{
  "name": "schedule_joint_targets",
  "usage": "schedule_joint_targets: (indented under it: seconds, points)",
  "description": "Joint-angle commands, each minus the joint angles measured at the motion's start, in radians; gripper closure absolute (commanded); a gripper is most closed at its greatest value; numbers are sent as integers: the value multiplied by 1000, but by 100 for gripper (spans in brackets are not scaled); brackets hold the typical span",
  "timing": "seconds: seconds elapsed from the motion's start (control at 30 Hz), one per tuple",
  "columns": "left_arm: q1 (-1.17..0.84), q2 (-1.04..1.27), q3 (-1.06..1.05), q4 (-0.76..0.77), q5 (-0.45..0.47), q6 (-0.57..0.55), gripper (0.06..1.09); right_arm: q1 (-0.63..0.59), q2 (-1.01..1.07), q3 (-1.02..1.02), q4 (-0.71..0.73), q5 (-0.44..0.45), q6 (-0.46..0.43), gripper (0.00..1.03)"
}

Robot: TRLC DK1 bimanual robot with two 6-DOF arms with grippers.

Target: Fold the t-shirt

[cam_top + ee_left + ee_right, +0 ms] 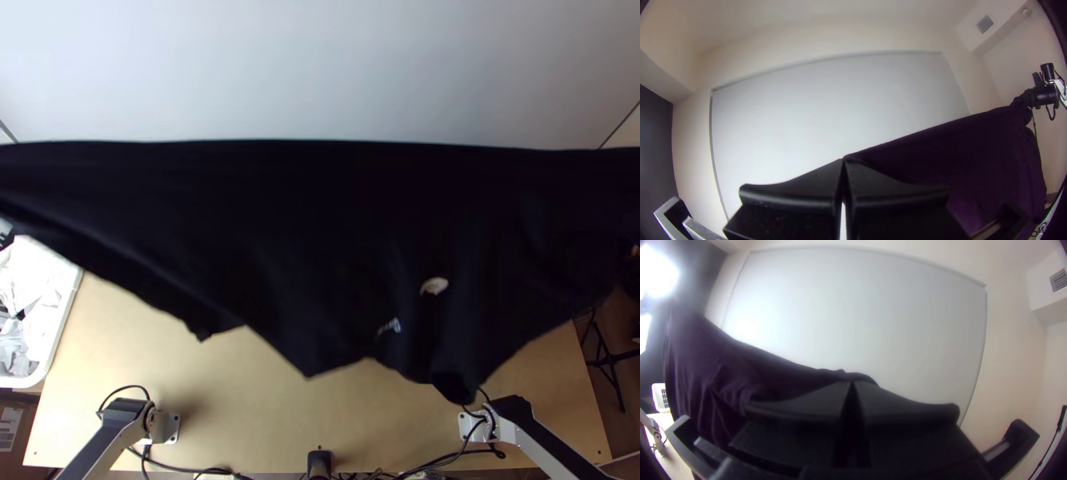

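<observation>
Dark t-shirt (320,240) hangs above wooden desk (240,408), top edge taut, lower edge jagged. Left pincer (843,162) and right pincer (852,385) each pinch its upper edge, closed.

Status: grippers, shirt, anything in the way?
Left gripper, right gripper: shut on shirt. Shirt aloft, stretched between them, lower edge uneven. It hides much of table from above.

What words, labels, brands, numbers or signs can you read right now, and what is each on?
None can be read.
T-shirt: a small pale mark low on the cloth, too small and blurred to read.
T-shirt: a pale patch near it, no lettering I can make out.
White label beyond the left of the table: too small to read.
</observation>
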Motion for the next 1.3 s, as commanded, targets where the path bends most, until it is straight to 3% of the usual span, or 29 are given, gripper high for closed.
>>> schedule_joint_targets:
  seconds: [0.0,0.5,0.97,1.27]
  points:
    - [1,-56,22,11,13,47,105,1,-36,42,-42,-9,6,100]
    - [6,-157,-1,18,14,58,105,-7,-83,71,-43,-28,-14,100]
    - [10,-194,-13,-81,22,21,105,-145,-158,82,-168,-164,20,100]
    - [12,-208,-242,-144,48,-48,105,-146,-183,-201,-128,-195,92,100]
